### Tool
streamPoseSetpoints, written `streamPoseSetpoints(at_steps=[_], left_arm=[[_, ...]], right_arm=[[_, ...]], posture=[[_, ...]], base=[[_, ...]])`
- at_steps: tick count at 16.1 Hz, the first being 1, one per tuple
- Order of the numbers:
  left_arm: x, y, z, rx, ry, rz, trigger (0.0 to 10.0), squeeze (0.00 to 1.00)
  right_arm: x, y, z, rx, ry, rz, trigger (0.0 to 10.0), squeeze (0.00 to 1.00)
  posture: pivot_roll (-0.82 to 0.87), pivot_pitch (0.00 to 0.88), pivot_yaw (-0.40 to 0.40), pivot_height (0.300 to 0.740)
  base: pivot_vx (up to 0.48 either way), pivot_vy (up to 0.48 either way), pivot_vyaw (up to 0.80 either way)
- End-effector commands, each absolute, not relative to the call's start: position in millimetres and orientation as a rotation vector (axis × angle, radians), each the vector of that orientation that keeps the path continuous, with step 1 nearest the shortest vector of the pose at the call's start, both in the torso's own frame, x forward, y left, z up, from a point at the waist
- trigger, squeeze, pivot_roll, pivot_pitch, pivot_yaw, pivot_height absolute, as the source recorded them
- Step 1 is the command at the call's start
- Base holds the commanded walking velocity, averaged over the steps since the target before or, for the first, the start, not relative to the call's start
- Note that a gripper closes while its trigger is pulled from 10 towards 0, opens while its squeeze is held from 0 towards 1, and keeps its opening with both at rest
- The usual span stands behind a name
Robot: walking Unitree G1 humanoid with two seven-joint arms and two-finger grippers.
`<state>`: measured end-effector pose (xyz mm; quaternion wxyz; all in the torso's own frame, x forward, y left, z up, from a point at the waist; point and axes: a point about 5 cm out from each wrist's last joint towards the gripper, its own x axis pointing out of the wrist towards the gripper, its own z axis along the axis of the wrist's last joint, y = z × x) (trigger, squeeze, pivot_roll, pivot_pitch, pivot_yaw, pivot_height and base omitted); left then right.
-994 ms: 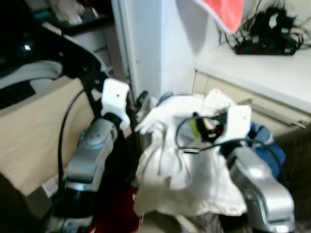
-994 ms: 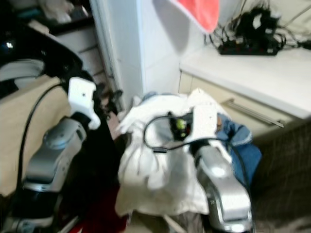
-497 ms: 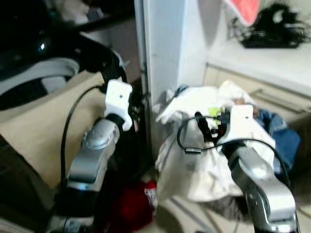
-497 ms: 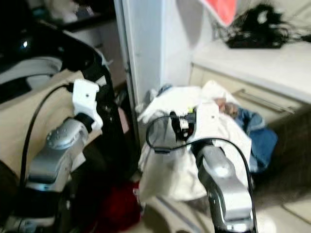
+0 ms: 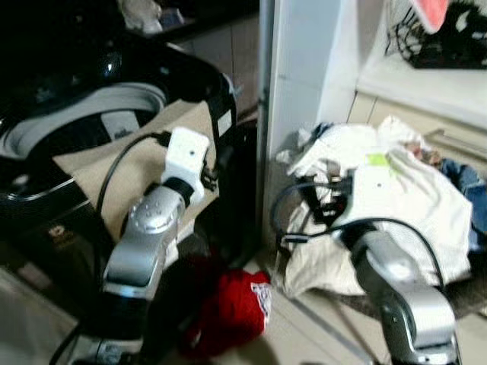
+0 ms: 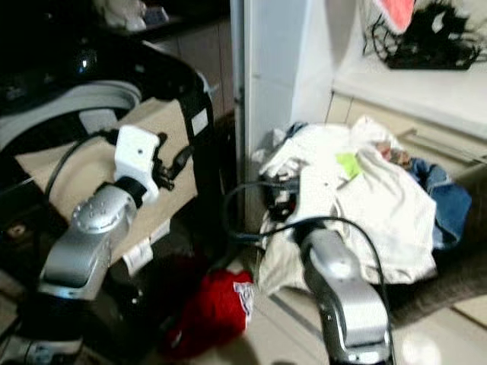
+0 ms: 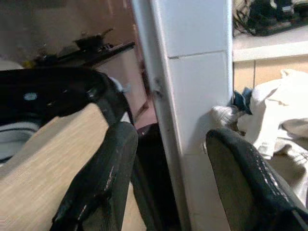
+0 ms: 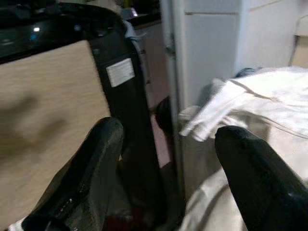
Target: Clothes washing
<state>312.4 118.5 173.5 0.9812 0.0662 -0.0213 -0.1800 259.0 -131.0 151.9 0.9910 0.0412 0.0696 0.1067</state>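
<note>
Both my tools hang open and empty: left tool (image 7: 168, 183), right tool (image 8: 173, 178). The heap of white cloth garments (image 5: 396, 198) lies right of centre; the crumpled red cloth (image 5: 232, 308) lies on the floor at lower centre. I risk treading on it, or snagging my right arm's black cable (image 5: 304, 228).

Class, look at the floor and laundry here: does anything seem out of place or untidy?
Yes. A red garment lies crumpled on the floor, apart from the heap of white clothes beside the white pillar. It looks dropped.
</note>
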Motion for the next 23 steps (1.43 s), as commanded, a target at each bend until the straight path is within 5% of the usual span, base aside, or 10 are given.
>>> streamPoseSetpoints(at_steps=[1, 7, 17, 23], left_arm=[[314.2, 117.6, 173.4, 0.092, -0.025, -0.356, 10.0, 0.0], [312.7, 119.0, 178.0, 0.076, -0.067, -0.339, 10.0, 0.0], [309.6, 125.0, 170.5, 0.056, -0.044, -0.288, 10.0, 0.0], [310.3, 125.7, 172.3, 0.058, -0.051, -0.286, 10.0, 0.0]], right_arm=[[260.5, -134.7, 157.4, 0.073, 0.118, 0.2, 10.0, 0.0], [261.8, -135.6, 156.3, 0.077, 0.137, 0.205, 10.0, 0.0], [266.2, -138.0, 163.1, -0.059, 0.087, 0.248, 10.0, 0.0], [266.5, -134.8, 162.4, -0.073, 0.084, 0.276, 10.0, 0.0]], posture=[[-0.17, 0.0, 0.069, 0.74], [-0.16, 0.0, 0.052, 0.74], [-0.16, 0.0, 0.042, 0.74], [-0.16, 0.0, 0.043, 0.74]], base=[[0.0, 0.0, 0.0], [0.0, 0.0, -0.38], [0.32, 0.0, 0.0], [0.354, 0.0, 0.49]])
